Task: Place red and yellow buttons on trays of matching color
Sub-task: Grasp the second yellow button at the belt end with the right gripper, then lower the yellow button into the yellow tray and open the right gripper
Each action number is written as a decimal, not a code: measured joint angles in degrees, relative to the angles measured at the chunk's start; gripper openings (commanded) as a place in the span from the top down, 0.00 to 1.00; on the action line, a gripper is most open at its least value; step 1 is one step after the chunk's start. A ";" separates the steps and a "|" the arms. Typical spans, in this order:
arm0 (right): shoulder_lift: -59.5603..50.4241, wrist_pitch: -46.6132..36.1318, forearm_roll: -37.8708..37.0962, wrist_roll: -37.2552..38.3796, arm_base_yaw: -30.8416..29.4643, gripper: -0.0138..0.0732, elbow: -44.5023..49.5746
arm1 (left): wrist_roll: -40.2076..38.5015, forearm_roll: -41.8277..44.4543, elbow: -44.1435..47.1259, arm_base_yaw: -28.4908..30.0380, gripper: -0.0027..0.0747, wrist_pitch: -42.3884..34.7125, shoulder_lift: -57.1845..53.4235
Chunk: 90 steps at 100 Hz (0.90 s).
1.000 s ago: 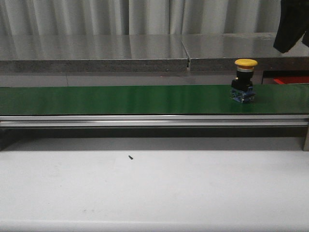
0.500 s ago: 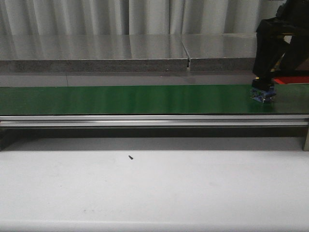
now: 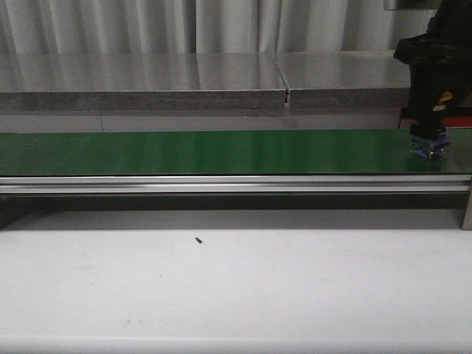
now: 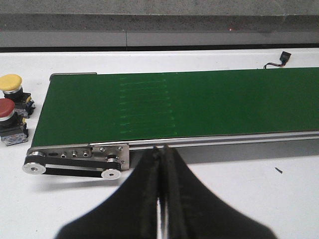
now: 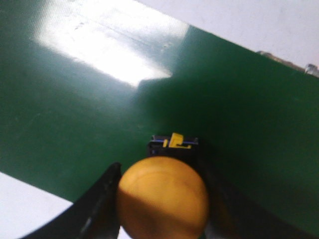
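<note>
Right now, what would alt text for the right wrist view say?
A yellow button sits between the right gripper's dark fingers, its black base on the green belt. White table shows past the belt.

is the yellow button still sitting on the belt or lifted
Still on the belt. The yellow button sits between the right gripper fingers, its base at belt level.

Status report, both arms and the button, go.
Right gripper straddling the yellow mushroom-head push button on the green conveyor belt, grip unconfirmed. Left gripper shut, empty. Nothing in the way.
</note>
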 measured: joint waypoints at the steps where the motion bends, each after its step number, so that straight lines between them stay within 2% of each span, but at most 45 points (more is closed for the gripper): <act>1: 0.00 0.50 0.00 0.00 0.00 0.72 -0.03 | 0.00 0.00 0.00 0.00 0.99 0.00 0.00; 13: -1.35 3.80 0.22 0.00 -1.97 0.72 -2.03 | 0.00 0.00 0.00 0.00 0.99 0.00 0.00; 22: -3.74 4.95 0.63 0.00 -5.72 0.72 -3.44 | 0.00 0.00 0.00 0.00 0.99 0.00 0.00; 39: -7.14 5.64 4.07 0.00 -17.65 0.72 -4.12 | 0.00 0.00 0.00 0.00 0.99 0.00 0.00; 62: -5.27 5.22 9.60 0.00 -33.01 0.72 -4.12 | 0.00 0.00 0.00 0.00 0.99 0.00 0.00; 76: -2.53 4.41 11.24 0.10 -37.61 0.72 -4.12 | 0.00 0.00 0.00 0.00 0.99 0.00 0.00; 90: 1.21 3.28 11.58 0.10 -38.97 0.72 -4.12 | 0.00 0.00 0.00 0.00 0.99 -0.09 0.00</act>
